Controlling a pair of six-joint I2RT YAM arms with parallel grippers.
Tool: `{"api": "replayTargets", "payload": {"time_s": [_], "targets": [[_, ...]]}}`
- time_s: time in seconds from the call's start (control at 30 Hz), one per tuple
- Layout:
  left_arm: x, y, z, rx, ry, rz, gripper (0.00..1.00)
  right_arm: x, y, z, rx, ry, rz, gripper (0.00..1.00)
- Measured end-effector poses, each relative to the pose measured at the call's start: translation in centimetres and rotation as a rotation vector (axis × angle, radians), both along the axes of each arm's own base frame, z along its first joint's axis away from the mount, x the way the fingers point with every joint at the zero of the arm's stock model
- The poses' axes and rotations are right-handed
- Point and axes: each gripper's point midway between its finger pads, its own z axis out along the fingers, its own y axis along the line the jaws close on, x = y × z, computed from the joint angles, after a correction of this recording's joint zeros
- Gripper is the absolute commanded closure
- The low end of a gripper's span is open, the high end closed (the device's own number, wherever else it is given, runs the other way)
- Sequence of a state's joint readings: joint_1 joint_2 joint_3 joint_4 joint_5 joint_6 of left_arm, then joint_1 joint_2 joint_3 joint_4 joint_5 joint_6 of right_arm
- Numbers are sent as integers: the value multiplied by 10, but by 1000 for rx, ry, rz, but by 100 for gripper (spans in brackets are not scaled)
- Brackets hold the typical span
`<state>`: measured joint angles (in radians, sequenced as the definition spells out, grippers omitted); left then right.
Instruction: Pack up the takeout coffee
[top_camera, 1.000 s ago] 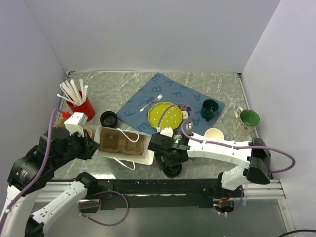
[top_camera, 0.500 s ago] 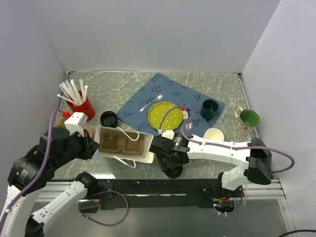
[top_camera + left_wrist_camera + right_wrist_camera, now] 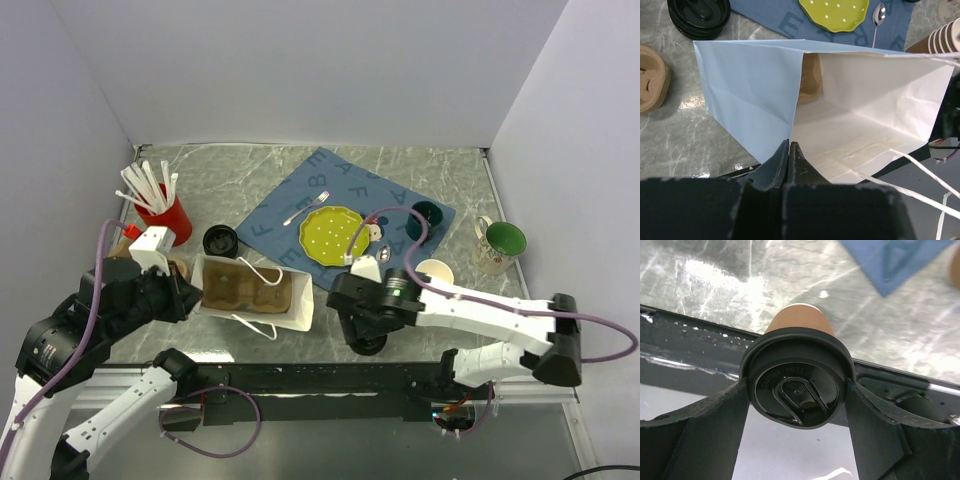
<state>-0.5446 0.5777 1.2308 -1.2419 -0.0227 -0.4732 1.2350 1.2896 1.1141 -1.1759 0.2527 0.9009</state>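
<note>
The takeout coffee (image 3: 797,390), a tan-brown paper cup with a black lid, sits between the fingers of my right gripper (image 3: 796,392). Both fingers press the sides of the lid. In the top view the coffee (image 3: 368,345) is over the table's near edge, under the right gripper (image 3: 368,325). A white paper bag (image 3: 865,100) stands upright with its mouth open, right of my left arm. My left gripper (image 3: 790,146) is shut on the bag's left edge. Inside the bag (image 3: 258,318) lies a brown cardboard cup carrier (image 3: 245,288).
A stack of black lids (image 3: 220,240) and a red cup of straws (image 3: 165,215) stand behind the bag. A yellow plate (image 3: 335,235) lies on a blue cloth (image 3: 300,200). Lidless paper cups (image 3: 433,272) and two mugs (image 3: 500,243) are at the right.
My right arm has shifted to the right along the near edge, carrying the coffee with it. The left gripper has kept its hold on the bag.
</note>
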Motion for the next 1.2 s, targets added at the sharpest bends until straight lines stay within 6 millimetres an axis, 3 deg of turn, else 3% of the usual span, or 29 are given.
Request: {"api": "replayTargets", "payload": {"time_s": [0.1,0.2,0.37,0.5,0.6,0.7,0.9,1.2], "targets": [[0,-3,0,-20,7,3,99,4,-10,27,26,-49,-2,41],[0,-7,-5,-33,30,2,99,14,-6,67,84,-123,16,42],[-1,-10,-10,-61,65,18,99,38,12,163,258,-324,130,45],[0,-12,-8,-87,71,31,99,45,15,227,344,-457,267,45],[1,-14,-7,-103,74,40,99,44,25,274,417,-559,389,45],[2,-15,-6,-119,77,51,99,33,43,306,491,-638,547,45],[4,-17,-3,-148,80,69,99,13,93,338,579,-750,836,45],[5,-18,-6,-186,75,89,99,13,160,318,527,-785,1074,44]]}}
